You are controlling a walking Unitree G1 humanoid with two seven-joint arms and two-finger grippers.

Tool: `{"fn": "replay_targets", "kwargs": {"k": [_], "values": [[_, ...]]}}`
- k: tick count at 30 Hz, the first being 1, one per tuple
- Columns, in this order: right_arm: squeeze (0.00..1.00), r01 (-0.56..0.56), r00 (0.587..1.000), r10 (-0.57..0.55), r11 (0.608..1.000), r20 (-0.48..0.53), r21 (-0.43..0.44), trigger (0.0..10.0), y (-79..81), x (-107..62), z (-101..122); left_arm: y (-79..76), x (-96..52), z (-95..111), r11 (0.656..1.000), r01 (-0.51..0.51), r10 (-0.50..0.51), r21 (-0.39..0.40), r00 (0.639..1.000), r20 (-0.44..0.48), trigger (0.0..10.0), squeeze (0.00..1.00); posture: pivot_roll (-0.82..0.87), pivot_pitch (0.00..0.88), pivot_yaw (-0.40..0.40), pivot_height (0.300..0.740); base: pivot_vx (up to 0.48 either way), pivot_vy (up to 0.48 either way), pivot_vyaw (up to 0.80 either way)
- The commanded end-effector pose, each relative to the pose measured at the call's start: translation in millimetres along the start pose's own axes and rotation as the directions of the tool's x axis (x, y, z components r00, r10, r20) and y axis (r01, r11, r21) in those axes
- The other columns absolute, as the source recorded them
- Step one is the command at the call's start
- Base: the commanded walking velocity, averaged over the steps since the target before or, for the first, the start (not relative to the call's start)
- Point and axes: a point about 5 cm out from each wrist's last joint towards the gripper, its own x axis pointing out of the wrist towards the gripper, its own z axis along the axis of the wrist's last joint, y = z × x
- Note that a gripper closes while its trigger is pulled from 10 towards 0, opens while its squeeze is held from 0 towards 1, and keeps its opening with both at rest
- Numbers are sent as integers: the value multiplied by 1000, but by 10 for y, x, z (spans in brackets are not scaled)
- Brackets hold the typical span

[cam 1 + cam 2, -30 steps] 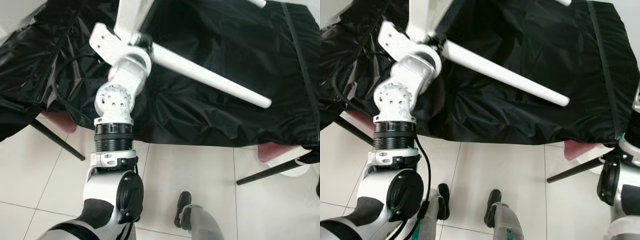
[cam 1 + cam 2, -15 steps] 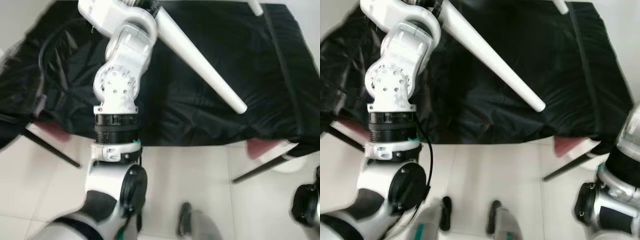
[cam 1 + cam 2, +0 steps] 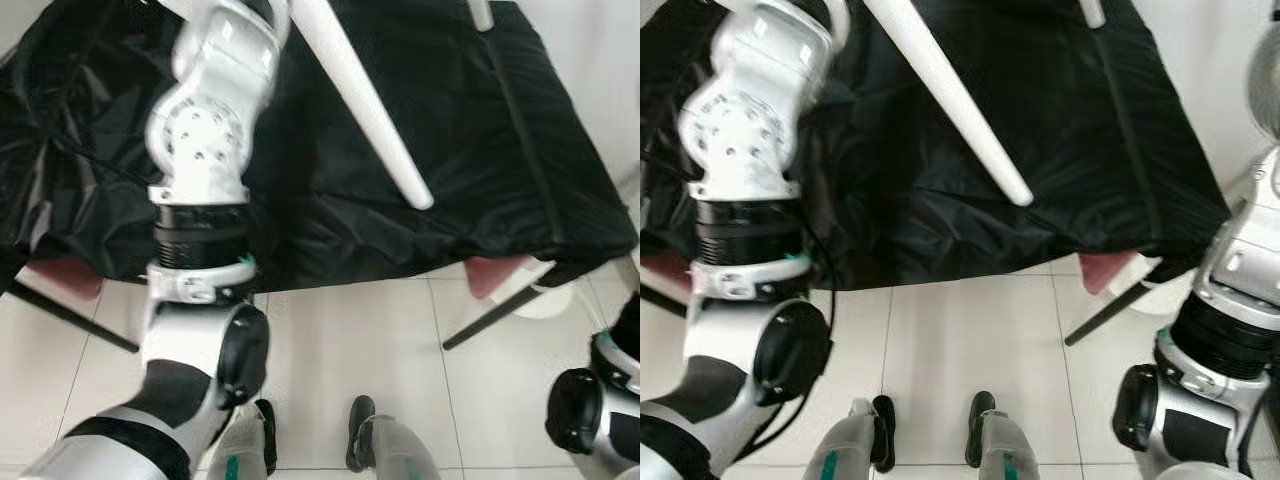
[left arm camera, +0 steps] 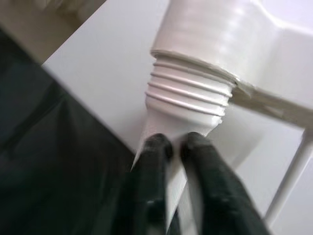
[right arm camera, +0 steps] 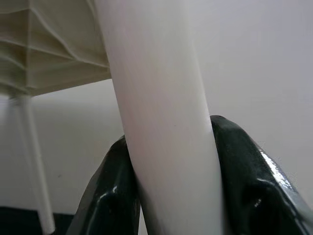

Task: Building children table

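White table leg [image 3: 365, 110] slants over the black cover [image 3: 480, 150], left claw [image 4: 176, 142] empty and right claw [image 5: 171, 176] clenched on a leg.

a table leg [image 3: 362, 110] slants above the sheet [image 3: 480, 180] (floor [image 3: 340, 340] in front).

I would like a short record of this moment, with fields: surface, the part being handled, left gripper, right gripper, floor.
surface: black cover draped over a table with dark legs
part: white table leg slanting above the cover, free end toward the robot
leg thread: threaded end meets a white socket
left gripper: fingers nearly shut, empty, in front of the leg below the thread
right gripper: fingers clamped on either side of another white leg
floor: pale tiles
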Motion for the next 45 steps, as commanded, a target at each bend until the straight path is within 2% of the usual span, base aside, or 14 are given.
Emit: {"fn": "replay_targets", "kwargs": {"k": [1,5,7,13,18,23,24,26,27,33,34,41,44,45], "values": [[0,-207,978,200,966,58,157,10000,383,-65,98,-387,-114,34,919,393,-393,18,919,8,0,0,67,271,29,740,0,0,0],[0,-239,971,236,950,39,201,10000,467,-110,72,-412,-153,64,915,401,-402,40,916,14,0,0,77,276,20,740,0,0,0],[0,-328,942,335,898,26,292,10000,664,-217,18,-410,-82,-36,916,395,-396,67,918,0,0,0,94,281,-1,740,0,0,0],[0,-442,887,459,807,55,392,10000,887,-309,-36,-417,-72,-96,909,400,-402,117,916,-7,0,0,117,287,-40,740,0,0,0],[0,-533,826,551,693,120,485,10000,1137,-253,-55,-367,-148,-168,908,379,-385,180,923,0,0,0,140,292,-93,740,0,0,0],[0,-578,790,594,644,148,501,10000,1313,-191,-63,-343,-172,-235,909,363,-373,205,928,8,0,0,150,292,-118,740,0,0,0],[0,-586,783,603,636,152,502,10000,1340,-183,-70,-313,-162,-266,910,353,-362,218,932,-1,4039,0,155,290,-119,740,0,0,0],[0,-592,778,608,629,156,503,10000,1352,-183,-75,-293,-154,-291,910,346,-354,227,935,-5,4039,0,159,287,-120,740,0,0,0],[0,-597,774,612,622,162,506,10000,1363,-185,-75,-237,-130,-308,909,321,-332,264,943,-5,10000,0,159,287,-120,740,0,0,0],[0,-610,760,627,600,170,517,10000,1400,-198,-99,-22,-77,-464,903,257,-260,344,965,-37,10000,0,166,282,-127,740,0,0,0],[0,-614,753,636,588,168,527,10000,1418,-214,-124,76,-72,-612,895,241,-227,375,970,-81,10000,0,159,279,-122,740,0,0,0],[0,-615,741,653,568,155,547,10000,1454,-289,-194,236,-89,-885,876,234,-183,422,970,-157,10000,0,141,273,-114,740,0,0,0],[0,-632,704,695,520,146,574,10000,1513,-415,-284,254,-241,-798,861,243,-186,447,968,-167,10000,0,141,273,-114,740,0,0,0],[0,-649,672,723,472,159,597,10000,1554,-482,-297,250,-305,-777,856,247,-188,454,967,-171,10000,0,137,268,-107,740,0,0,0]]}}
